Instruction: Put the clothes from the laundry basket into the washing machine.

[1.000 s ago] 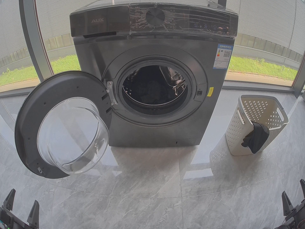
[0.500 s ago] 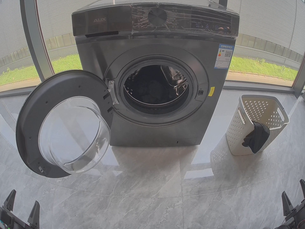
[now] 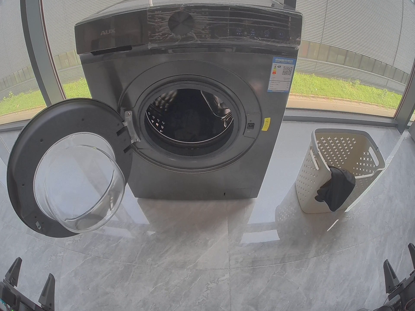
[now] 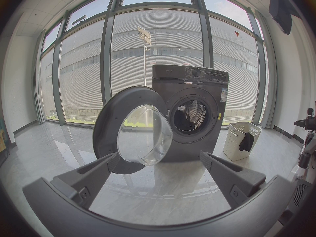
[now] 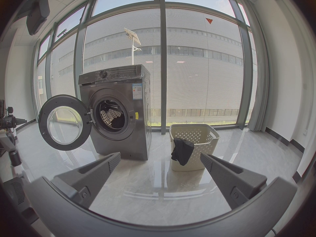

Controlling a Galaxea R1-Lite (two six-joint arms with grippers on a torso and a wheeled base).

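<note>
Grey washing machine point(image 3: 186, 109) standing open, white laundry basket point(image 3: 306, 186) beside it.

The door point(image 3: 65, 169) is swung wide toward the robot's left, which leaves the drum point(image 3: 188, 117) free for loading. The basket sits on the floor just beside the machine, on the robot's right. A black garment point(image 3: 335, 188) is draped over its near rim, probably the easiest piece to pinch first. The left gripper point(image 4: 158, 156) and right gripper point(image 5: 159, 157) hang low, well short of both, jaws spread and holding nothing. The right one looks better placed for the basket.
</note>
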